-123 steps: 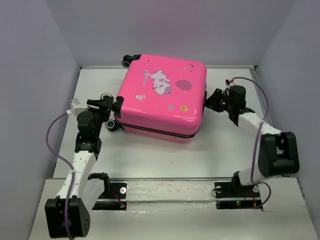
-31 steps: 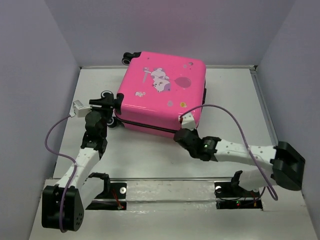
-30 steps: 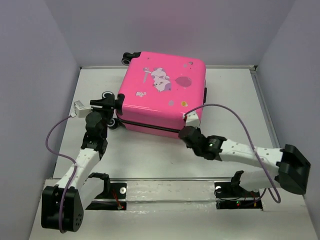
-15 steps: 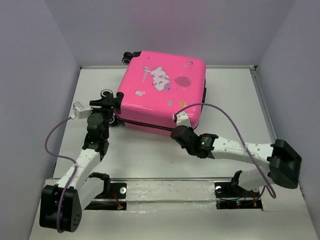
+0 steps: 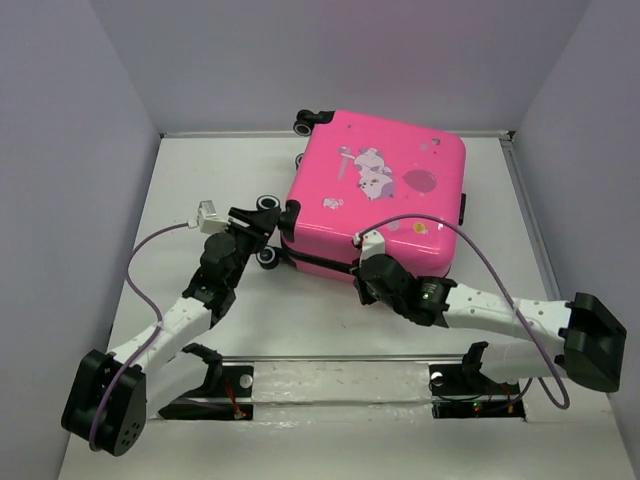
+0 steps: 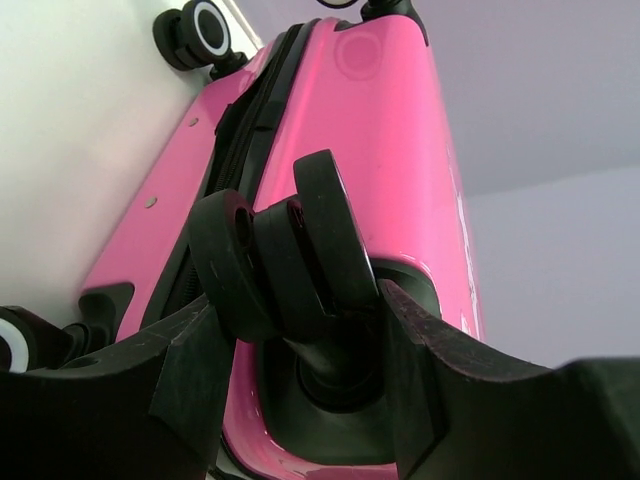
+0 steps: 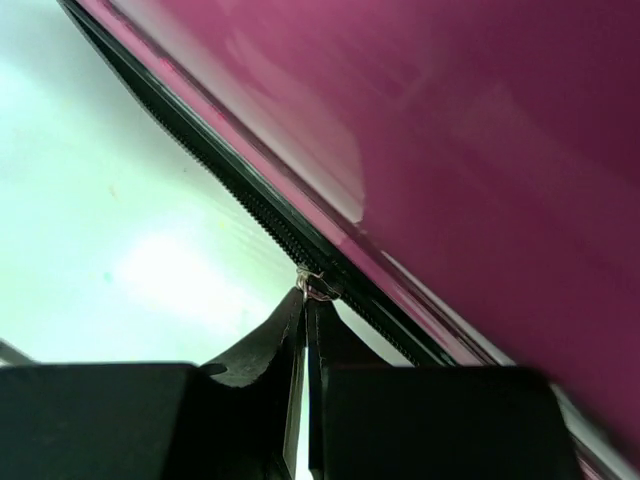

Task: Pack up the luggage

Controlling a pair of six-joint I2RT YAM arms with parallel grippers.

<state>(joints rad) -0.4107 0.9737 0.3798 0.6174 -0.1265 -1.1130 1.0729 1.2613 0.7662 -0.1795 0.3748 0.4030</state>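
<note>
1. Two claws are mine, and both are at the pink suitcase (image 5: 375,185), which lies flat on the desk (image 5: 180,180) with its printed shell facing up and its lid down on the lower half.
2. My left claw (image 5: 262,226) is partly spread around a black wheel (image 6: 285,265) at the suitcase's near left corner.
3. One of its fingers (image 6: 185,360) presses against each side of that wheel, so the wheel is gripped between them.
4. Beyond the left claw the pink shell runs away from me, and a far wheel (image 6: 195,30), black with a white ring, sits at the other end against the pale desk.
5. My right claw (image 7: 306,305) is pressed together, its tips pinching the small metal zip pull (image 7: 318,288).
6. Just ahead of those tips the dark zip (image 7: 240,200) runs slantwise, with glossy pink shell on its far side and pale desk on its near side.
7. Seen from above, the right claw is against the near side of the suitcase, well apart from the left claw at the corner.
8. Both claws have the suitcase beyond them, sitting askew on the desk.
</note>
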